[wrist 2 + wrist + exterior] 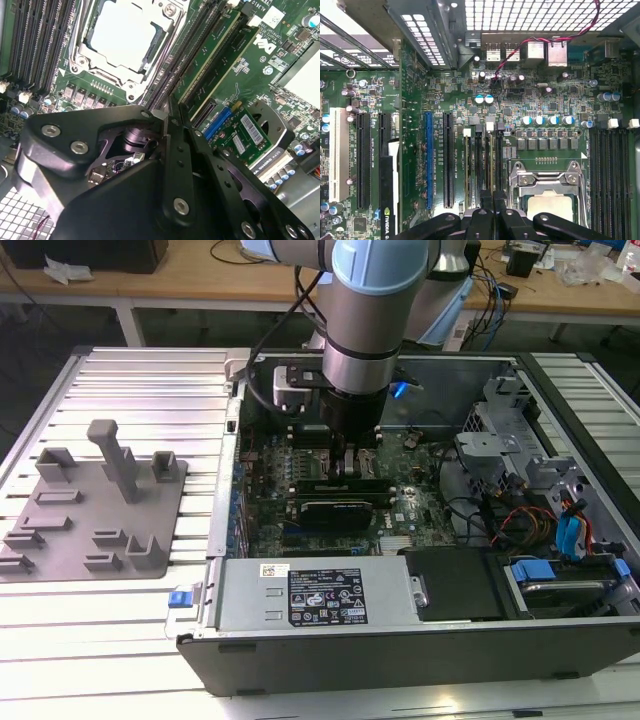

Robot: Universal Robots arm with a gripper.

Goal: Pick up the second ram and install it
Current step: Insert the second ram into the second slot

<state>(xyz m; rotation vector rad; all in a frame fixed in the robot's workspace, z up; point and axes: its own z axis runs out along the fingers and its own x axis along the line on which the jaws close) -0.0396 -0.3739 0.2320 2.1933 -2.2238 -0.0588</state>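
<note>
- Okay, gripper (172, 119) was down inside the case (400, 650), low over the memory slots (481, 170) beside the socket (125, 35).
- Ram (210, 52): a green stick standing on edge in line with a slot, its near end running straight in at the gripper.
- Fingers (169, 150) looked pressed close together in the second wrist view. I couldn't tell if they pinched the ram or just sat on its top edge.
- Other stick (231, 65) stood just beside the ram, on the side away from the socket.
- Fixture (100, 510) sat well apart, outside the case on the exterior view's left.
- My read: pick-up was done and the install step was in hand, at the seating stage.
- I judged the next move called for even, straight-down pressure with the ram square to its slot. I couldn't see whether the end latches had closed.
</note>
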